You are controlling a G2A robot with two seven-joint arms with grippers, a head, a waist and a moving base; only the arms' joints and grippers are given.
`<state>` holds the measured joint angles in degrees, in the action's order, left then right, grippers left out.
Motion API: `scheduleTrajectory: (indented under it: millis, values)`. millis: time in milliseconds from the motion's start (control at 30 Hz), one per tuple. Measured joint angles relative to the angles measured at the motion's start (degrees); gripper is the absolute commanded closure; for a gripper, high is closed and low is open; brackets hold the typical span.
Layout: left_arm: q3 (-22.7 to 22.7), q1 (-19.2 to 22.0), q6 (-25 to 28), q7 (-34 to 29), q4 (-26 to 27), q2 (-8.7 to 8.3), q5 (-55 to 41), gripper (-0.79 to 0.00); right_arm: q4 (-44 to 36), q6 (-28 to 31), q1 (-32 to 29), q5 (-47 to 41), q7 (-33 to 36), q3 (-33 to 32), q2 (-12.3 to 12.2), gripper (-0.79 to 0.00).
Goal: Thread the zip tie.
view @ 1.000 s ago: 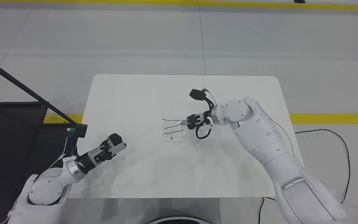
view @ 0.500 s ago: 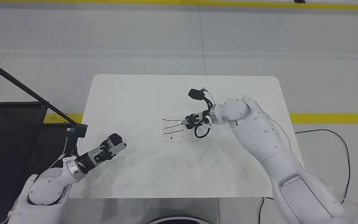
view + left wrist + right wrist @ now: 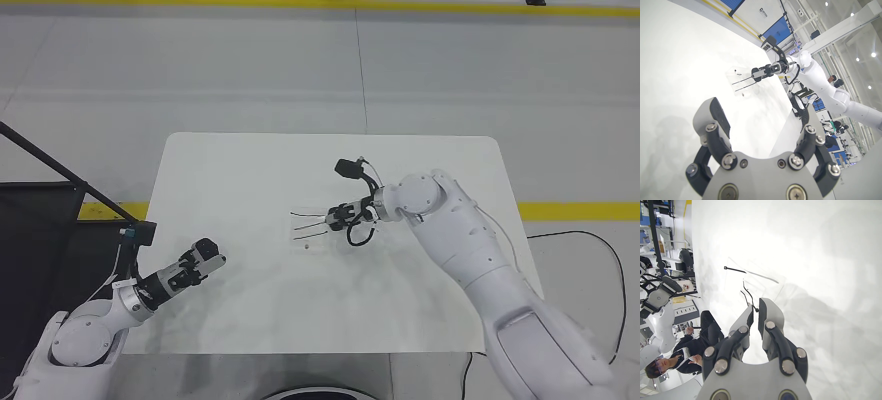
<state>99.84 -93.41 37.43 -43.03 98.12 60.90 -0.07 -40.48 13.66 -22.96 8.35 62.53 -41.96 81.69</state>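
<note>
My right gripper is closing on the head end of a thin black zip tie, which curves away from the fingers over a clear plate. A second black zip tie lies across that plate farther off, its square head at one end. In the top view the right gripper sits at the plate's right edge near the table's middle. My left gripper is open with nothing in it, raised over the table's front left, far from the plate.
The white table is bare around the plate. A black frame and dark panel stand beside the table's left edge. People and other robots are in the room beyond the table, away from the work.
The right gripper has shifted slightly left toward the plate, closing on the tie. The left arm has not moved.
</note>
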Motion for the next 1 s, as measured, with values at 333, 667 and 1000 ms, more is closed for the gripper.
scheduleTrajectory:
  millis: [333,667,1000]
  values:
    - [0.0,0.0,0.0,0.0,0.0,0.0,0.0,-0.785,0.67,1.18,0.25,-0.39,0.45,-0.41,0.25,0.0]
    - [0.0,0.0,0.0,0.0,0.0,0.0,0.0,-0.785,-1.68,4.9,-0.77,-1.49,2.1,-3.41,-1.21,0.0]
    - [-0.54,2.13,1.83,-4.6,2.19,-0.78,2.12,-0.785,-18.95,4.05,-6.32,2.96,6.06,-8.92,-5.21,0.0]
